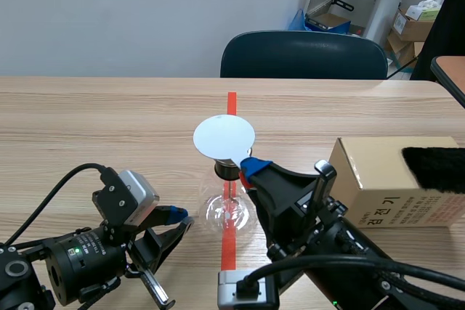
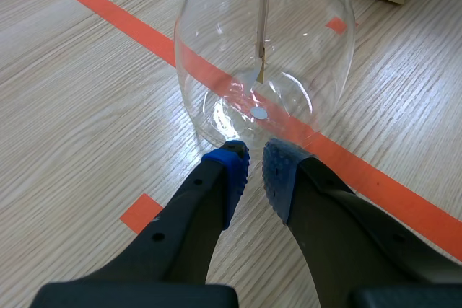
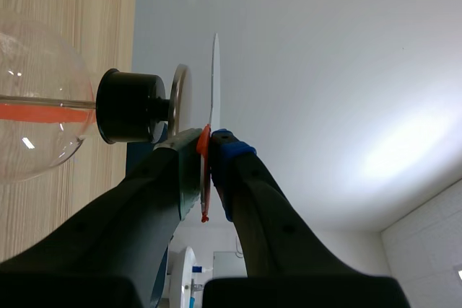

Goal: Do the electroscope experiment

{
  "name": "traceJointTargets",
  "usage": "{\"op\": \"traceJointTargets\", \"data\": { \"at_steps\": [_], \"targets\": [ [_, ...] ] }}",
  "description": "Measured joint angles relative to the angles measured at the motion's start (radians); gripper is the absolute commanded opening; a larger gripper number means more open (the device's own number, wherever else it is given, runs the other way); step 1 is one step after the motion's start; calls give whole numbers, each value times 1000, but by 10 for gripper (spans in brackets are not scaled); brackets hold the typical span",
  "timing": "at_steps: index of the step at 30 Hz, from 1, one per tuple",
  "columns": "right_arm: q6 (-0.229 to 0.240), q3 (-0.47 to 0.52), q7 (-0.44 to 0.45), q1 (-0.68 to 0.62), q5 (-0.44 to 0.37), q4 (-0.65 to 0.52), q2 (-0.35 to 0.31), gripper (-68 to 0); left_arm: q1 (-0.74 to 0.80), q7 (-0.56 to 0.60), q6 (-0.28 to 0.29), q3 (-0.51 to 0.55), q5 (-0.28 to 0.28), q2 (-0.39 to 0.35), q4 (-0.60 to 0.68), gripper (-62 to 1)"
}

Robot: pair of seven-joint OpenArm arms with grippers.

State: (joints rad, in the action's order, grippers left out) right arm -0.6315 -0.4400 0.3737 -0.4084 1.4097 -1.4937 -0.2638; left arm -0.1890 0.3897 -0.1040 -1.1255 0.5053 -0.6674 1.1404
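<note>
The electroscope is a clear glass flask (image 1: 229,212) with a black stopper (image 1: 225,170), standing on the orange tape line. My right gripper (image 1: 251,167) is shut on the red handle (image 3: 205,178) of a white round disc (image 1: 224,138). It holds the disc just over the electroscope's top. The right wrist view shows the disc (image 3: 215,84) edge-on beside the metal top plate (image 3: 179,95), with a narrow gap between them. My left gripper (image 2: 255,160) lies low on the table, shut, with its blue pads close to the flask's (image 2: 267,55) base. A thin rod (image 2: 264,12) hangs inside the flask.
A cardboard box (image 1: 392,179) stands at the right with a black furry cloth (image 1: 436,168) on its top. A dark chair (image 1: 304,56) sits behind the table's far edge. Orange tape (image 1: 231,103) runs down the middle of the table.
</note>
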Motion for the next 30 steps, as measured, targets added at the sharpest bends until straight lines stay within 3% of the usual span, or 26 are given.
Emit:
{"op": "traceJointTargets", "data": {
  "at_steps": [12, 17, 30],
  "targets": [
    [0, 0, -1, 0, 0, 0, 0, -665, 0, 0, 0, 0, 0, 0, 0, -509],
    [0, 0, -61, 0, 0, 0, 0, -665, 0, 0, 0, 0, 0, 0, 0, -509],
    [0, 0, -599, 0, -4, 0, 0, -665, 0, 0, 0, 0, 0, 0, 0, -509]
  ]
}}
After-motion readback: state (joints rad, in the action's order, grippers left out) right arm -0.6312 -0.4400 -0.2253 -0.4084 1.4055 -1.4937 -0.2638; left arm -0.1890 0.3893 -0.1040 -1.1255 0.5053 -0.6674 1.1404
